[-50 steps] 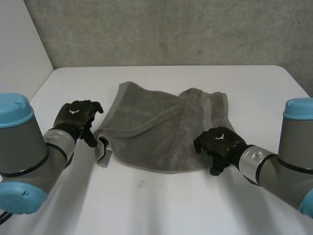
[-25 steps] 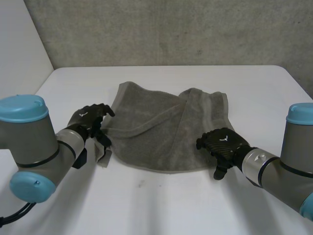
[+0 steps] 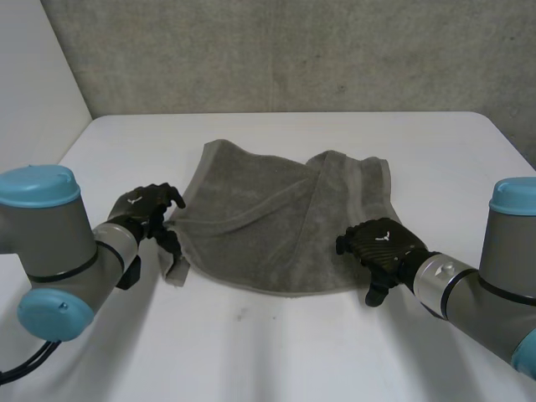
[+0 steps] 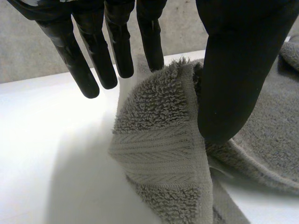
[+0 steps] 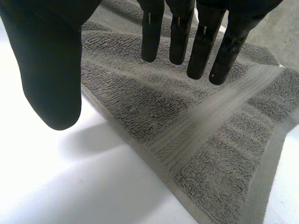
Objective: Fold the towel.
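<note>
Now, getting ready to grab the towel (image 3: 276, 226) for a fold. Seeing it lying gray and mostly spread out in the middle of the white surface (image 3: 268, 352), with one left flap flopped over on top and the near left corner all bunched up.

Holding the left hand (image 3: 144, 206) right at that bunched near left corner of the towel, but not grabbing. Keeping it open, with straight fingers on one side of the corner and the thumb on the other, and nothing squeezing the cloth in between.

Holding the right hand (image 3: 378, 244) at the towel's near right edge, loose and open too. Pointing straight fingers over the cloth, with the thumb out past the edge over bare surface, gripping nothing.

Thinking about doing this step well:
- Probably sliding each hand a bit deeper onto the towel, for a good bite of cloth and not just the fluffy tip.
- Pinching both near corners at about the same time.
- Lifting gently and evenly, then carrying the near edge toward the towel's far edge and lining the edges up.

Watching out for two things:
- The thick, rumpled left corner slipping free.
- The towel dragging crooked from one hand pulling harder than the other.
</note>
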